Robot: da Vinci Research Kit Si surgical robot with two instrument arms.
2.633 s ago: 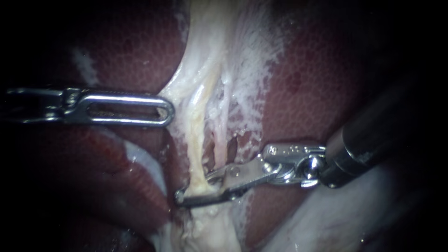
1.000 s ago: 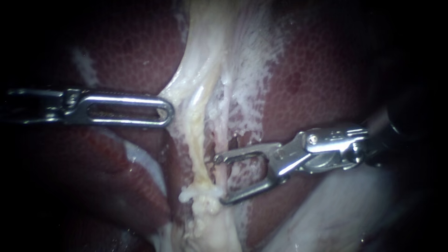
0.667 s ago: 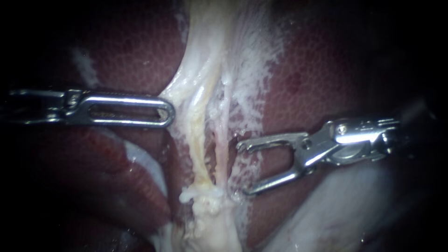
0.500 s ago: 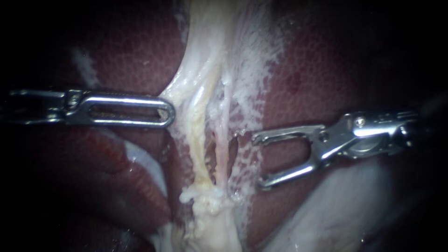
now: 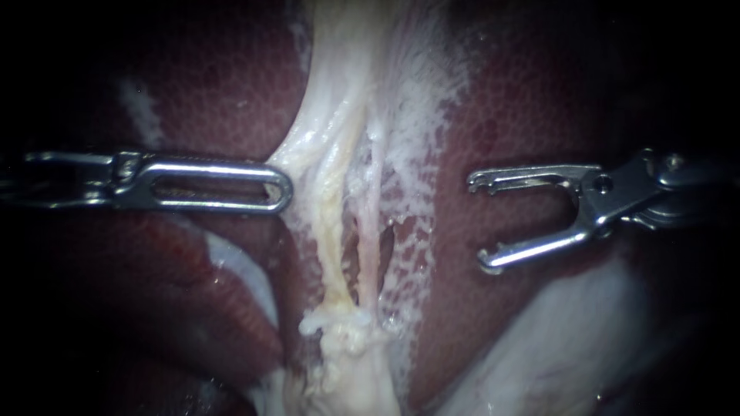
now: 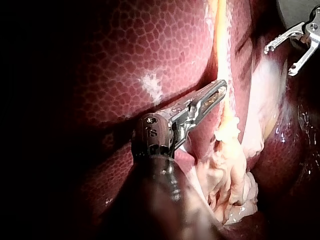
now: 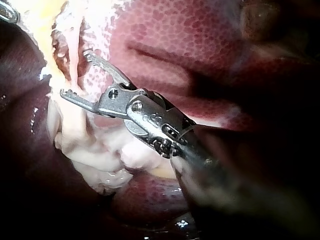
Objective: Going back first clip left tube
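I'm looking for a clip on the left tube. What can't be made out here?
Clip on the left tube: one does show; in the endoscope view a white clip lies across the tube's lower end.
Shaft of the right instrument: endoscope view, lost in the dark toward the right edge.
Shaft of the left instrument: endoscope view, lost in the dark.

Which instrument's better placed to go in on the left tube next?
Right, probably. The right instrument has its jaws open and facing the left tube across bare liver, with nothing gripped. The left instrument has its jaws shut, tip against pale tissue beside that tube, likely best left there.
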